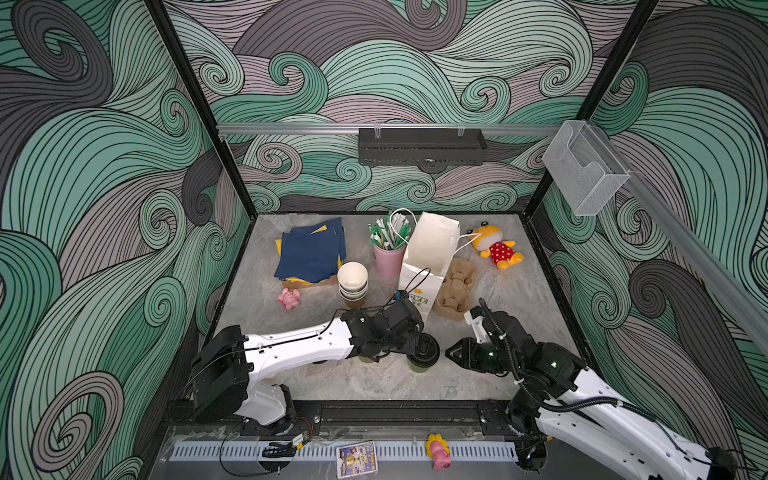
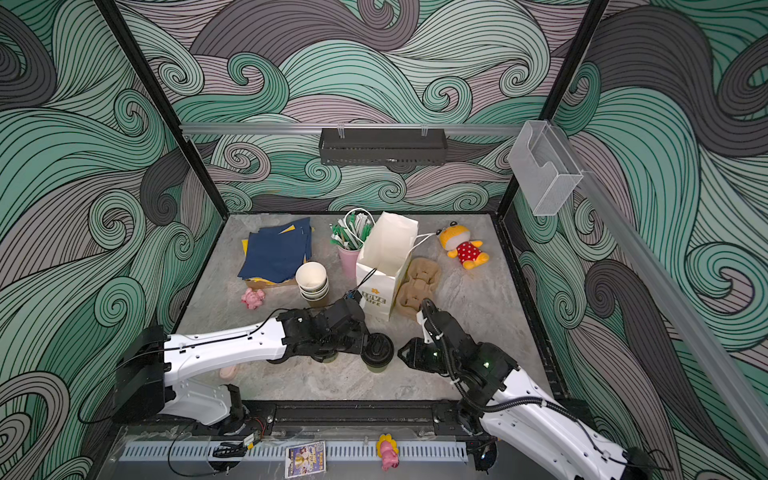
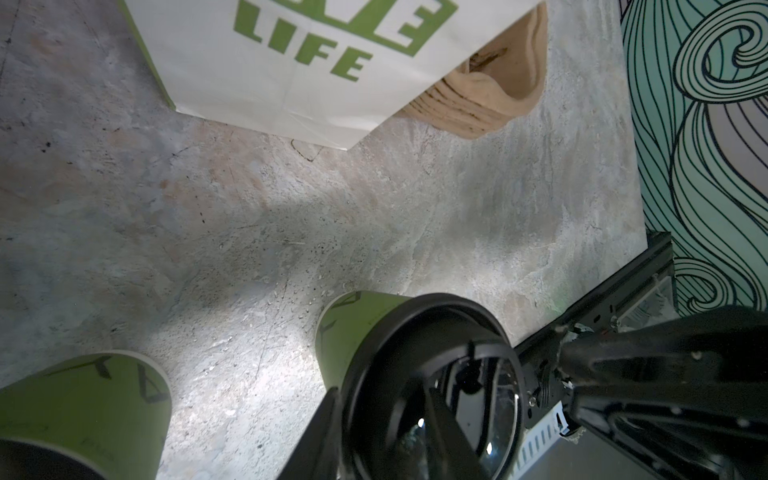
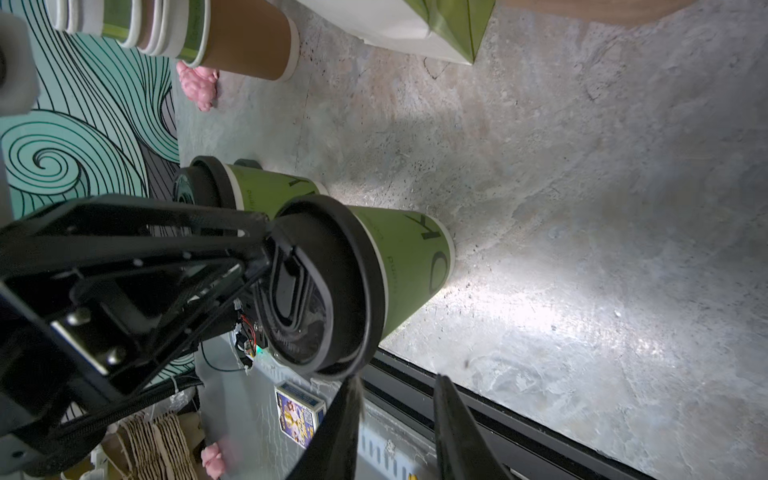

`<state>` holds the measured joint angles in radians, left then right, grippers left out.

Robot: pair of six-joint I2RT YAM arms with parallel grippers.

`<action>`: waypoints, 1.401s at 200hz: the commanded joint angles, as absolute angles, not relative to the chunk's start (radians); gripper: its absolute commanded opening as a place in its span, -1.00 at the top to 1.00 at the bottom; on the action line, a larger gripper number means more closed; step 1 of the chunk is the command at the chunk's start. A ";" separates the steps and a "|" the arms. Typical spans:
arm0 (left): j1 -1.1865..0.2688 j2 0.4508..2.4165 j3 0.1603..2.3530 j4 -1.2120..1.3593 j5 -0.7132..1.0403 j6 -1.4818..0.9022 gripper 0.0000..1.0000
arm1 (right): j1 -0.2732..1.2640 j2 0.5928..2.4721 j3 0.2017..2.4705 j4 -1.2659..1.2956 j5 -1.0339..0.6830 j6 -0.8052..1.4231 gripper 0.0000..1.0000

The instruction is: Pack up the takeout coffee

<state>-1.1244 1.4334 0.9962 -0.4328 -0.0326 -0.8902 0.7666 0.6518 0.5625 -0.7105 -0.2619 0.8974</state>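
Note:
Two olive-green takeout coffee cups with black lids stand near the table's front middle. On the nearer-to-centre cup (image 1: 420,367) (image 4: 407,257), my left gripper (image 1: 417,347) (image 3: 380,392) is open at the rim of the black lid (image 2: 380,349) (image 3: 436,324), one finger outside the rim and one across the lid's top. The other lidded cup (image 3: 83,399) (image 4: 266,187) stands close beside it, mostly hidden under the left wrist in both top views. My right gripper (image 1: 449,353) (image 4: 397,378) hovers just right of the nearer-to-centre lid, open, with nothing between its fingers.
A white paper bag (image 1: 432,249) stands open behind the cups, with stacked cardboard cup carriers (image 1: 455,286) at its right. A stack of empty cups (image 1: 353,282), a pink cup of straws (image 1: 388,259), navy napkins (image 1: 311,253), a plush toy (image 1: 496,247) and a pink toy (image 1: 289,298) lie farther back.

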 commanded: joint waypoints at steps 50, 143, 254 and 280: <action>-1.137 1.449 0.989 -0.513 -0.005 -0.867 0.35 | 0.797 0.749 0.554 -0.613 -0.362 0.875 0.36; -1.137 1.453 0.987 -0.521 -0.005 -0.865 0.37 | 0.798 0.830 0.522 -0.721 -0.259 0.853 0.48; -1.141 1.462 0.991 -0.531 -0.012 -0.859 0.35 | 0.806 0.893 0.580 -0.825 -0.196 0.824 0.45; -1.141 1.455 1.000 -0.528 -0.012 -0.851 0.31 | 0.810 0.757 0.634 -0.713 -0.263 0.835 0.25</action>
<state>-1.1263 1.4334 0.9970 -0.4351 -0.0326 -0.8799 0.8059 0.8375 0.6151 -0.6949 -0.3019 0.8360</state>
